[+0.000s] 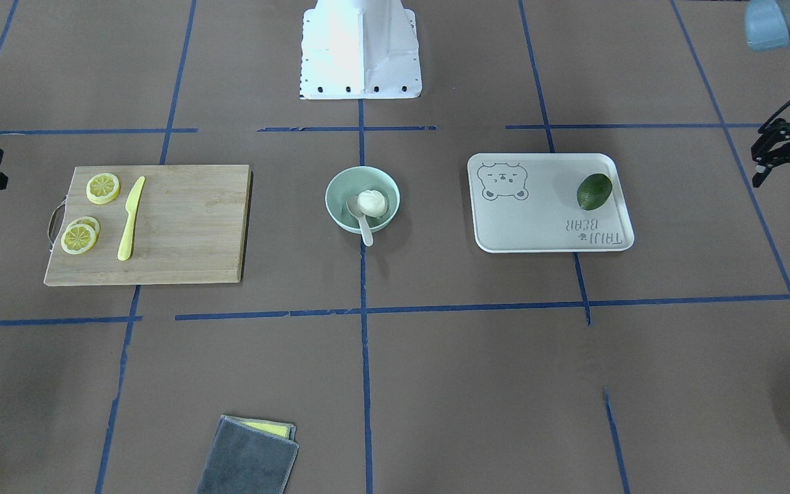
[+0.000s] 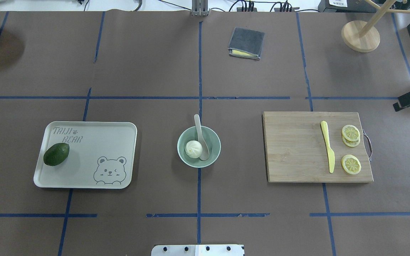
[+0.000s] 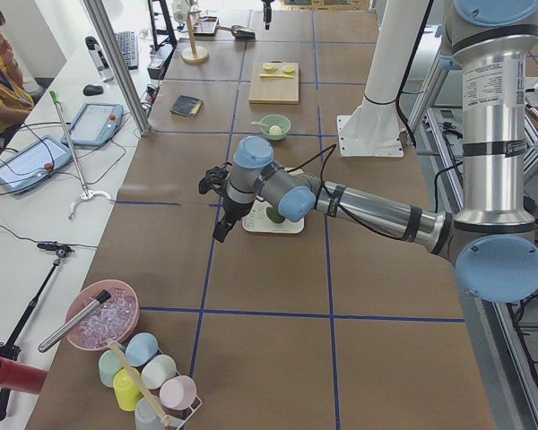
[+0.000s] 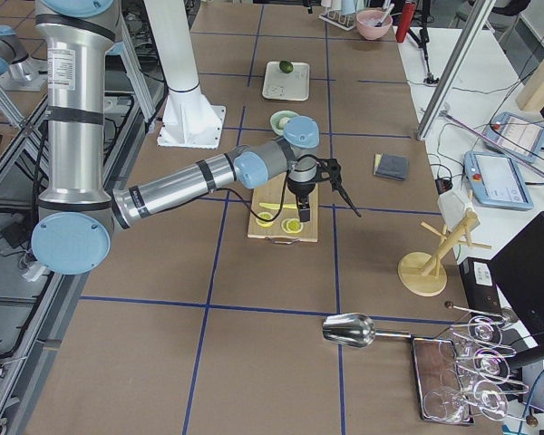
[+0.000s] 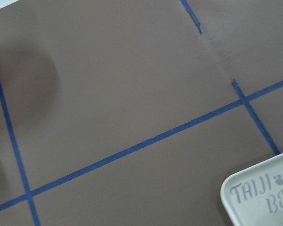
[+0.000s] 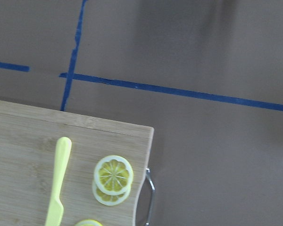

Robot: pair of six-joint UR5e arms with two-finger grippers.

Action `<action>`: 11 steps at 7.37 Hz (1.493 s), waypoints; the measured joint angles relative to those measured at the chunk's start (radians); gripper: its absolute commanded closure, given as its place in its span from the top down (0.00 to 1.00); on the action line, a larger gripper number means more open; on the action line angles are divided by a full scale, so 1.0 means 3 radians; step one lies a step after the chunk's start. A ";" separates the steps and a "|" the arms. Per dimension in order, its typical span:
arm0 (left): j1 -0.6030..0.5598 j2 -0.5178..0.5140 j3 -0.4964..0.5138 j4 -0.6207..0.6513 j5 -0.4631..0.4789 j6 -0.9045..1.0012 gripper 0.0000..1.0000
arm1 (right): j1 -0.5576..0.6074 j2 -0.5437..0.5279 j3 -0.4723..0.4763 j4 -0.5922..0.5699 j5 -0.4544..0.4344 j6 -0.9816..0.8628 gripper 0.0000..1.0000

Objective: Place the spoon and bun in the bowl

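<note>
Folded grey cloth [image 1: 247, 456] is seen nearest, well apart from the bowl [image 1: 333, 199]. Either side of the bowl, a wooden cutting board [image 1: 189, 226] and a pale tray [image 1: 539, 219] are laid. Beyond the tray the left gripper [image 1: 789, 171] is held, beyond the board the right gripper [image 4: 329, 208], each with jaws apart and empty. Inside the bowl the spoon [image 1: 365, 230] is propped, handle over the rim, and the bun [image 1: 372, 202] is set touching its scoop.

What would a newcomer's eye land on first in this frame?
The mint-green bowl at the table's centre, holding the white bun and the spoon, its handle jutting over the rim. Then the dark avocado alone on the bear tray to the robot's left, and lemon slices with a yellow knife on the cutting board to its right.
</note>
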 measured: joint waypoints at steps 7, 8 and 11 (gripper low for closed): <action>-0.0475 -0.0059 0.0170 0.0889 -0.0471 0.0440 1.00 | 0.0754 -0.0039 -0.0382 -0.0623 0.0146 -0.1565 1.00; -0.0474 -0.0063 0.0204 0.0887 -0.0475 0.0315 1.00 | 0.0754 -0.0089 -0.0390 -0.0613 0.0157 -0.1629 1.00; -0.0495 0.0047 0.0265 0.0893 -0.0481 0.0592 1.00 | 0.0755 -0.0127 -0.0397 -0.0597 0.0337 -0.1680 1.00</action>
